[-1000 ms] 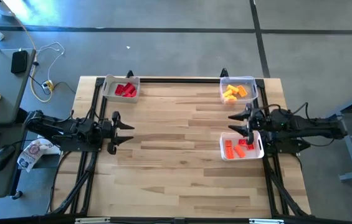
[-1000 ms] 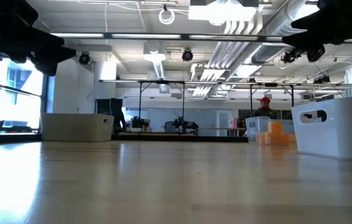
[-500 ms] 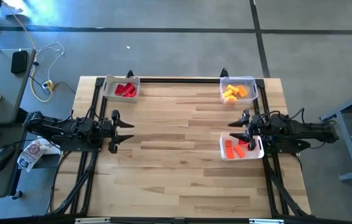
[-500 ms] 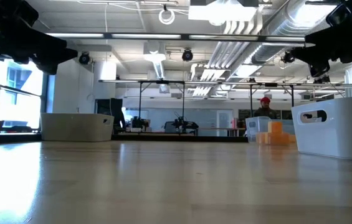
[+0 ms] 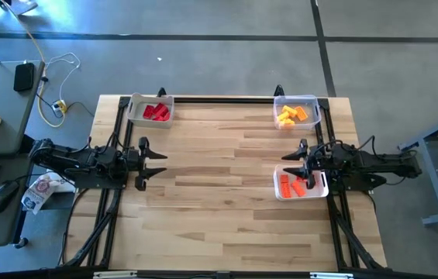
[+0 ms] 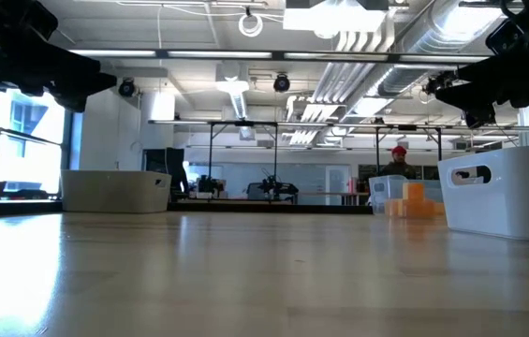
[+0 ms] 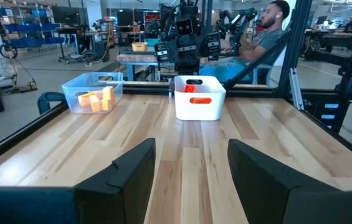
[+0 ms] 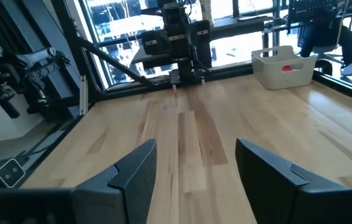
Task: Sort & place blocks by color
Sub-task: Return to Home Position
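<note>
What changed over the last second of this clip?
The right gripper, open and empty, sank lower and shifted slightly toward the table's near edge, by the white bin. Nothing was taken hold of or let go. The left gripper and the sorted blocks stayed put.

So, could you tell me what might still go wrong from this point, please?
1. The right claw hangs open over an edge of the white bin; a low move away could clip it and spill the orange blocks inside.
2. Those blocks look close in hue to the red blocks in the gray bin, so a mis-sorted piece is hard to rule out from above.
The left claw waits open at the left side of the table.
</note>
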Tool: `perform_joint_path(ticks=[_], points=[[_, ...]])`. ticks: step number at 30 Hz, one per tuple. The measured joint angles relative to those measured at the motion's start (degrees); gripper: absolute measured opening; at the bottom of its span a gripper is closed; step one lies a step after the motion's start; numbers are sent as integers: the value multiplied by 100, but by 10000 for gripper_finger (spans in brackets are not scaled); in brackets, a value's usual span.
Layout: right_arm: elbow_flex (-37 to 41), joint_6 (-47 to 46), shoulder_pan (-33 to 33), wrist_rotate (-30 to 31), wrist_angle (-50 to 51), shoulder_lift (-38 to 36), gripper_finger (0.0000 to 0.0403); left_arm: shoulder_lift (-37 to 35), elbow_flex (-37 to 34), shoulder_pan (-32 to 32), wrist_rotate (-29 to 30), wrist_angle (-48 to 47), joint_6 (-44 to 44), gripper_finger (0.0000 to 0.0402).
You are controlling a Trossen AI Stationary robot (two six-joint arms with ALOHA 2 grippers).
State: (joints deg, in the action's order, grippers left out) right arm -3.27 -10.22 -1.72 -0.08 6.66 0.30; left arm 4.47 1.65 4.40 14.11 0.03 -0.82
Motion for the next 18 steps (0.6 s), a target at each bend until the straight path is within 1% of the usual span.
perform_joint_path(ticks=[7,13,18], points=[[0,-6,0,2,4,0,204,0,0,0,0,0,-1,191],[0,-277,1,2,7,0,204,0,2,0,0,0,0,191],[0,-327,0,4,9,0,204,0,2,0,-2,0,-1,191]])
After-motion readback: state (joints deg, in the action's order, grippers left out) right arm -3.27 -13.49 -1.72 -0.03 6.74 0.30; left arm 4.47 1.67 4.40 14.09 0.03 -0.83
